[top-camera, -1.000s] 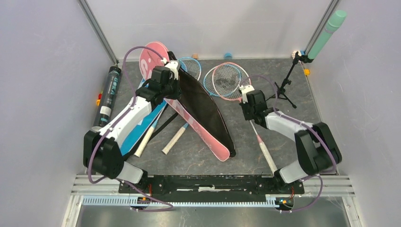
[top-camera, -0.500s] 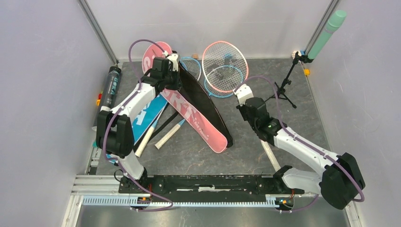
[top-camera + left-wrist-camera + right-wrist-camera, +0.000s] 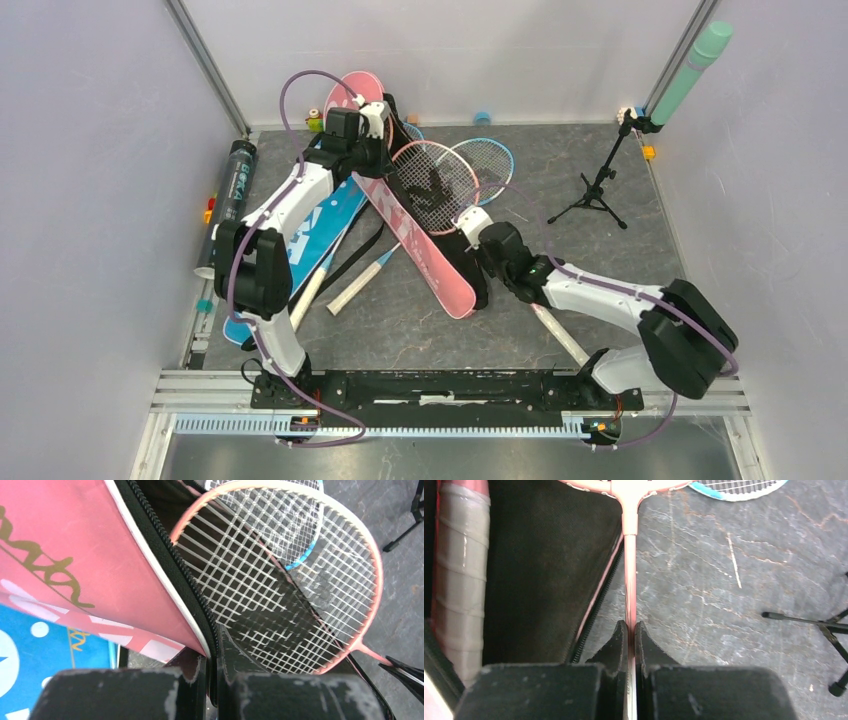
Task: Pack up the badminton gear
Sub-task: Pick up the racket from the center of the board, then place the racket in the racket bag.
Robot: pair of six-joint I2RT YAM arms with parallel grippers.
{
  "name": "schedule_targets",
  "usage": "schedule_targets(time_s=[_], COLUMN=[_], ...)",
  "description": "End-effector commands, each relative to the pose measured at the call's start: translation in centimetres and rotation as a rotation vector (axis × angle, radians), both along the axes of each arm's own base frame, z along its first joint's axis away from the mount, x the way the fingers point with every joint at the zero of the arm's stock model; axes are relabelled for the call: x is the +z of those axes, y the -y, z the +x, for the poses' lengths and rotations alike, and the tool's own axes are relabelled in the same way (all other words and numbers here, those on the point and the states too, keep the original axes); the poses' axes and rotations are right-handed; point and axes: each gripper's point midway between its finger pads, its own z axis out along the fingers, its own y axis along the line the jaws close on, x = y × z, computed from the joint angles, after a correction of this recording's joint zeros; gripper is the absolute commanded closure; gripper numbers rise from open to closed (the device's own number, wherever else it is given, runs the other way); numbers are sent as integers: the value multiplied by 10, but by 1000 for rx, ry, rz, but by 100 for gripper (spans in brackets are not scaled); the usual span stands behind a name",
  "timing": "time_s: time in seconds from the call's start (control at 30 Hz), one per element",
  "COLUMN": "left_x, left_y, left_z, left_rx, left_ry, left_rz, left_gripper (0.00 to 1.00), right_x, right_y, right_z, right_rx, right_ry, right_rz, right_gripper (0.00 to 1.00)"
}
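Note:
My left gripper (image 3: 362, 128) is shut on the zipper edge (image 3: 167, 560) of the pink SPORT bag (image 3: 425, 262) and holds the flap up, showing its black inside (image 3: 544, 570). My right gripper (image 3: 478, 228) is shut on the thin shaft (image 3: 630, 580) of the pink racket. Its head (image 3: 435, 182) lies over the bag's opening and also shows in the left wrist view (image 3: 280, 595). A blue racket's head (image 3: 490, 157) lies just behind it. The blue bag (image 3: 300, 235) lies to the left, with the dark tube (image 3: 232, 190) beside it. No shuttlecocks show.
A black tripod stand (image 3: 597, 188) stands at the back right, holding a green cylinder (image 3: 692, 72). Two white racket handles (image 3: 365, 282) lie between the bags. A taped white grip (image 3: 461, 570) lies inside the pink bag. Small coloured blocks sit along the walls.
My right gripper has swung the pink racket from the back wall leftward and down over the open pink bag. My left gripper has moved slightly back and right with the bag's edge.

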Motion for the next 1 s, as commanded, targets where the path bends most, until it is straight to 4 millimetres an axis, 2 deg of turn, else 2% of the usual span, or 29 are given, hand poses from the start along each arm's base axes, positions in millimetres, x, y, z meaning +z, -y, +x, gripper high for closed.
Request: schedule_targets(time_s=[0.0, 0.1, 0.27, 0.33, 0.5, 0.73, 0.83, 0.9, 0.97], left_x=[35, 37, 30, 29, 30, 17, 13, 12, 11], left_y=[23, 31, 46, 51, 65, 78, 78, 77, 74], left_z=[11, 5, -5, -11, -35, -69, -79, -82, -81], left_rx=[-139, -184, -255, -288, -370, -435, -447, -443, -410], left_ry=[125, 115, 61, 41, 9, -12, -16, -11, -16], left_rz=[-60, -93, -150, -180, -231, -262, -269, -273, -267], left_gripper=[98, 98, 98, 98, 98, 98, 98, 98, 98], right_x=[17, 19, 34, 39, 48, 54, 56, 56, 52], right_y=[-35, -55, -109, -124, -152, -188, -189, -188, -187], right_z=[17, 21, 19, 22, 44, 90, 106, 110, 101], right_rx=[2, 11, 139, 163, 130, 48, 18, 30, 91], right_ry=[52, 51, 68, 75, 84, 53, 35, 24, -22], right_rz=[73, 107, 220, 256, 335, 514, 613, 661, 672], right_gripper=[100, 100, 100, 100, 100, 100, 99, 94, 81])
